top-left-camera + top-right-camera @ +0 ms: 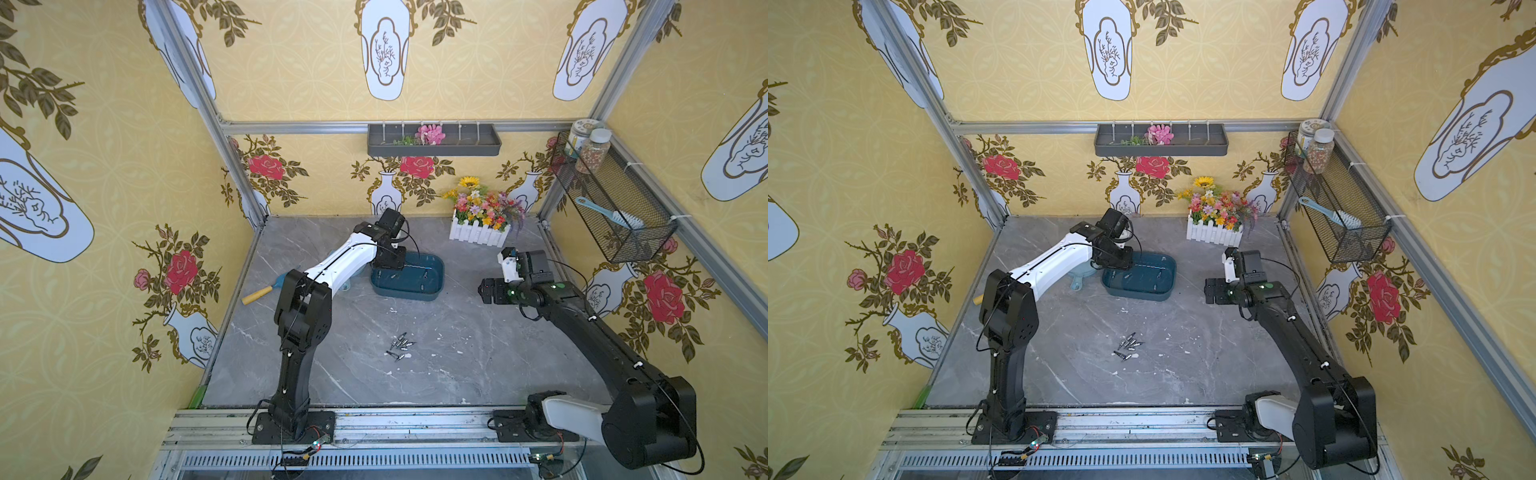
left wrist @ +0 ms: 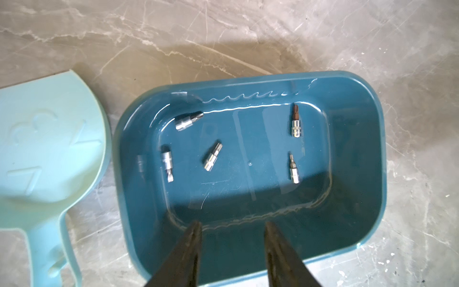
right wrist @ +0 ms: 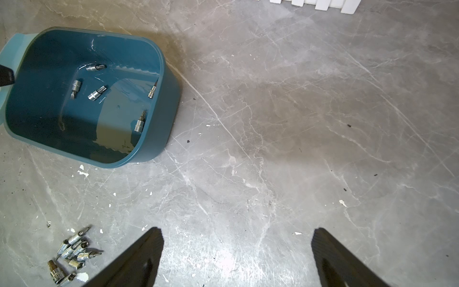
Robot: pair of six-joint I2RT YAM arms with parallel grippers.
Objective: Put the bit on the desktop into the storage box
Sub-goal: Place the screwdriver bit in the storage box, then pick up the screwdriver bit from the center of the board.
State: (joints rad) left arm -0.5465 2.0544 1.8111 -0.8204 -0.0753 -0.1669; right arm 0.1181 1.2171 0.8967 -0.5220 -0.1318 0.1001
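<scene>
**Five bits in the box, a pile out on the desktop**

Biggest thing first: the desktop (image 1: 478, 332) is flat, grey, marble-look, with thin white veins and little white flecks scattered over it.

On it sits the box (image 2: 357, 154), a shallow dark teal plastic tub. It's rectangular with rounded corners and a glossy floor that throws reflections. Just beside one short end lies a light blue dustpan (image 2: 49, 149), matte plastic with a rounded blade and embossed shapes on it.

The left gripper (image 2: 232, 225) hangs over the box's edge. Its two dark tapered fingers are spread apart and gripping nothing. The right gripper (image 3: 238, 231) is well off to the side over bare desktop, fingers spread really wide, also empty.

The pile (image 3: 72, 251) is short shiny metal bits with stepped bases and narrow tips, bunched together and touching. I can't get an exact count. It lies on the robot's side of the box, well apart from both sets of fingers and not between either pair.

Inside the box are five bits (image 2: 213, 156), all lying flat on the floor and none touching another. Three are toward the dustpan end and two toward the other end. One has a reddish-brown tip. They lie out ahead of the left fingertips, apart from them.
</scene>
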